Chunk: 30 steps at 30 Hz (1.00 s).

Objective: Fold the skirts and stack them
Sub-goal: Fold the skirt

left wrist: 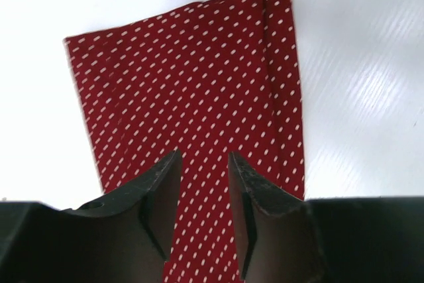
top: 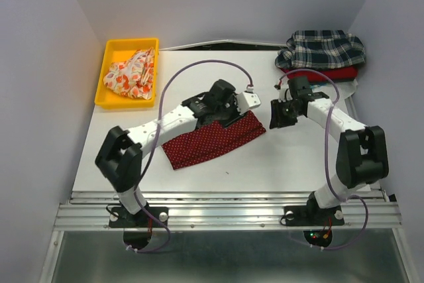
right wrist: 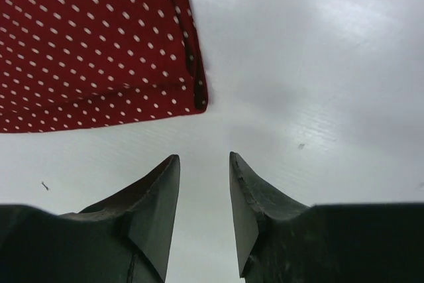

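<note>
The dotted dark red skirt (top: 212, 138) lies flat in the middle of the worktop (top: 265, 164), with one long edge turned over on itself so that a doubled strip runs along that side. It looks thin, light and limp. It would likely sag and slide rather than hold a shape, so the sensible places to pinch it are the corners or that doubled edge, where there is more cloth to bite. The left fingers (left wrist: 159, 190) stand apart with nothing between them, poised over the body of the skirt. The right fingers (right wrist: 156, 197) are likewise parted and empty, over bare worktop just beside the skirt's near corner. There are five skirts in all. One is this dotted one. The plaid skirt (top: 322, 49) is heaped on the plain red skirt (top: 318, 73), with a pale one beneath, at the far right corner. The cream skirt with orange-red blobs (top: 132, 74) is crumpled in the single yellow tray (top: 109, 51) at the far left. Three skirts appear to be stacked and two not yet.
</note>
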Motion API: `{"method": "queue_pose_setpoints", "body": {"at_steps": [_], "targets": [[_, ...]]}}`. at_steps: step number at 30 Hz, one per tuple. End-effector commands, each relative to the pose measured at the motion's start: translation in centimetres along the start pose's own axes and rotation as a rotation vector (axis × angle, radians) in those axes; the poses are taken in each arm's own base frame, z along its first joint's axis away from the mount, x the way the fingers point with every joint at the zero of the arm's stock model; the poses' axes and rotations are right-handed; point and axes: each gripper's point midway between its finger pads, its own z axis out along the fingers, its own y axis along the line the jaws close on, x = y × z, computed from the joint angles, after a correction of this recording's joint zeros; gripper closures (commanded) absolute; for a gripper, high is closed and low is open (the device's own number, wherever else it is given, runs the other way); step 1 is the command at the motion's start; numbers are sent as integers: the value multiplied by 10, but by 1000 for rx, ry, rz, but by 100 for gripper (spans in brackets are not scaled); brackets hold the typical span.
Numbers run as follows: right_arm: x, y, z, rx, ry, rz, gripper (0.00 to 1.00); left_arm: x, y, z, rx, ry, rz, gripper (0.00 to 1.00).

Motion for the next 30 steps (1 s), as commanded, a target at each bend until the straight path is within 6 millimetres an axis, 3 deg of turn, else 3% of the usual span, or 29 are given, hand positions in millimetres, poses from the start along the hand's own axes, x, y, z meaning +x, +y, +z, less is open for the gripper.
{"method": "queue_pose_setpoints", "body": {"at_steps": [1,2,3,5,7,10,12,13,15,16,17,18,19,20,21,22,23,24,25,26,28,30], "targets": [[17,5,23,-90,45,117,59,-34,-18,26,42,-34,-2,57],[21,3,28,-104,61,139,60,-27,-24,42,61,-8,-4,58],[20,1,31,-111,59,158,60,-32,-27,47,68,-15,-9,58],[24,4,36,-134,81,174,60,-23,-29,64,77,25,-30,60],[27,1,43,-145,100,192,60,-21,-27,65,69,43,-40,63],[28,1,53,-162,114,206,62,-21,-16,46,23,16,-46,65],[28,-4,67,-158,132,211,66,-7,-5,37,-12,35,-64,66],[27,-6,72,-155,138,214,74,-7,0,28,-28,29,-70,66],[22,-9,81,-152,142,217,83,11,18,16,-61,65,-107,69],[8,-11,84,-148,114,210,88,23,22,11,-65,86,-123,71],[8,-16,95,-139,127,212,99,25,29,-3,-82,83,-142,72],[2,-20,100,-127,120,204,99,43,40,-11,-92,100,-184,73],[-18,-24,103,-117,81,184,99,43,49,-28,-113,78,-199,73],[-19,-35,116,-76,87,184,99,52,54,-36,-129,85,-214,74],[-30,-46,120,-53,61,181,99,74,62,-45,-159,125,-219,74],[-39,-49,125,-42,46,177,99,76,67,-59,-192,118,-205,74],[-65,-61,124,-15,-9,171,99,85,69,-66,-212,135,-198,74],[-68,-72,134,2,-7,186,99,105,75,-78,-259,165,-189,74],[-80,-74,136,2,-26,185,99,118,74,-77,-266,195,-200,74],[-104,-81,136,14,-73,182,99,133,74,-84,-298,224,-184,74],[-128,-83,130,24,-124,170,99,152,80,-90,-351,273,-182,74],[-152,-81,111,38,-164,160,99,175,90,-92,-386,330,-217,74]]}}
